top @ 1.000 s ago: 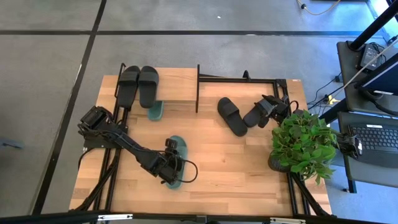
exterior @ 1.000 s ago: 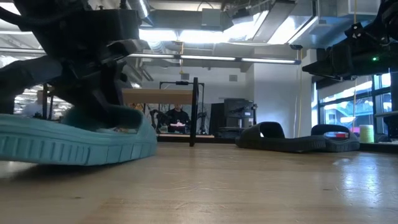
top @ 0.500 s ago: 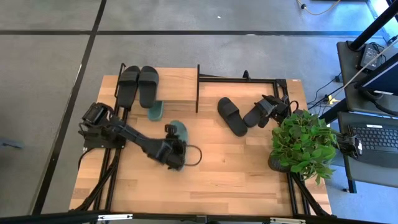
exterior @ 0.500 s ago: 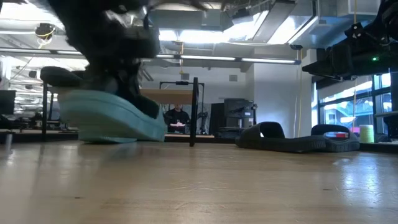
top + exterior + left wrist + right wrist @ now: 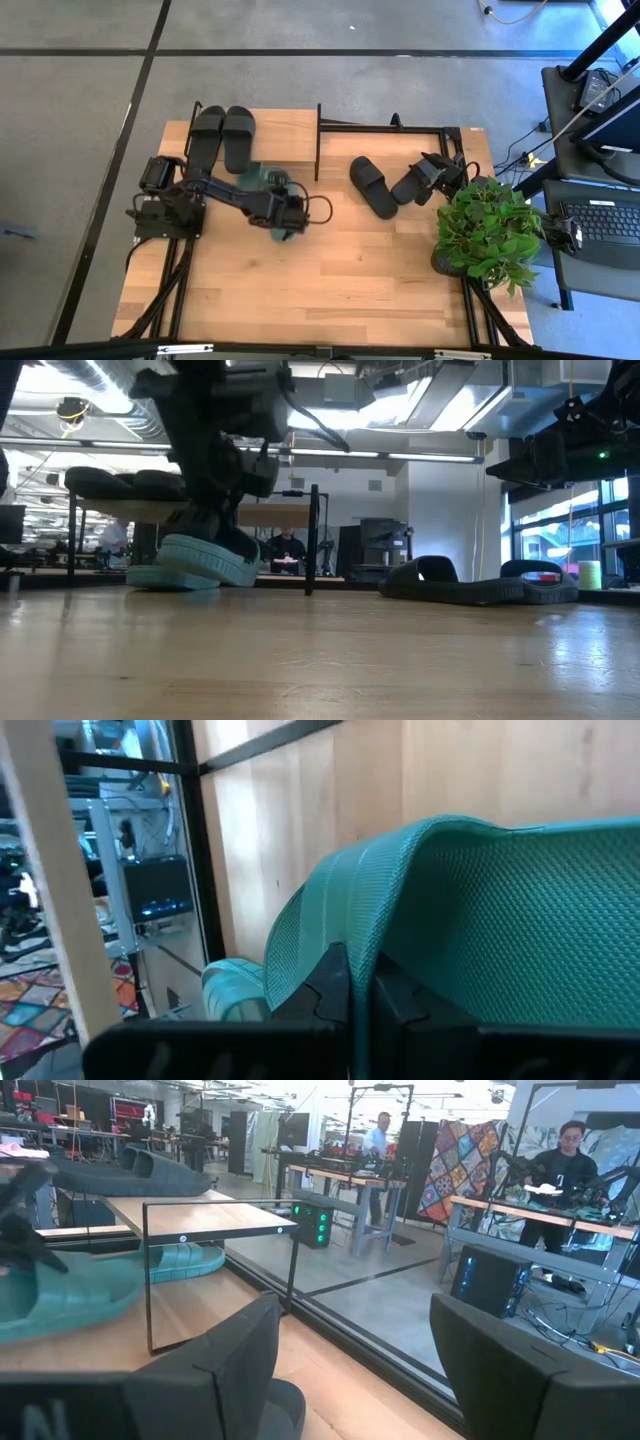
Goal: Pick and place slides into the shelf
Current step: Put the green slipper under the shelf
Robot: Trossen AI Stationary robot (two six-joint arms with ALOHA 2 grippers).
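The left tool grips a green slide beside the shelf, seemingly just off the surface; the right tool waits, fingers wide.

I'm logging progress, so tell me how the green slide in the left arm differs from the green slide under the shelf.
The carried green slide is clamped by its strap in the left end effector, tilted, in front of the shelf. The other green slide lies flat on the table on the shelf's lower level, ungripped. Both are the same sage green foam.
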